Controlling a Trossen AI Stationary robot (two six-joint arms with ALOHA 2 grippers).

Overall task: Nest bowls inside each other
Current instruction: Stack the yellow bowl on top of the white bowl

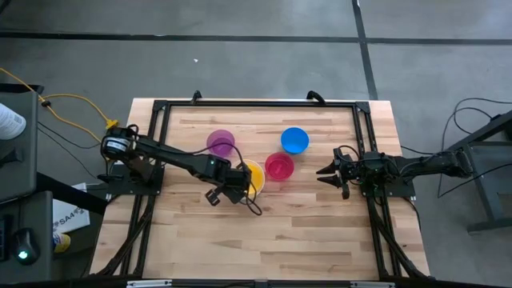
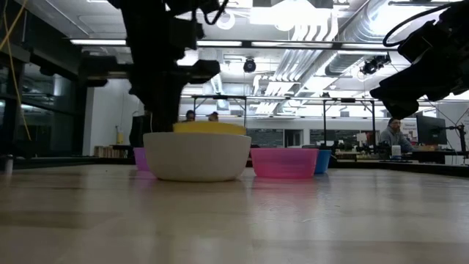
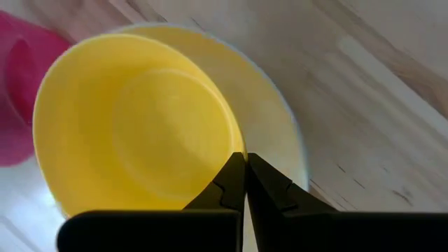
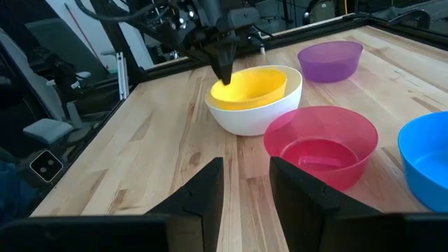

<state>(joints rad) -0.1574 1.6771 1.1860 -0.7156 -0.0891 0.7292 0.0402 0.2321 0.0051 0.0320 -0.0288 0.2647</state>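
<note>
Reaching in from the left edge of the high view, the left gripper [image 1: 240,186] sits at frame centre over the nested pair, its fingers pressed together and pinching the rim of the yellow bowl [image 3: 133,119]. That bowl lies tilted inside the white bowl [image 4: 269,112], one side raised above the white rim. The purple bowl [image 1: 221,143] stands just above and left of them, a small gap away. The red-pink bowl [image 1: 279,167] sits right beside the white one, near or touching it. The blue bowl [image 1: 294,140] is up and right of the red-pink one, close to it. At the right of the frame the right gripper [image 1: 326,171] hovers with its fingers spread, holding nothing, well apart from the red-pink bowl.

The table [image 1: 304,240] has a black frame running along its top, left and right sides. All the bowls cluster in the upper middle; the whole lower half of the wood is bare, as is a strip between the red-pink bowl and the right gripper.

No writing can be read on the table or the bowls.
</note>
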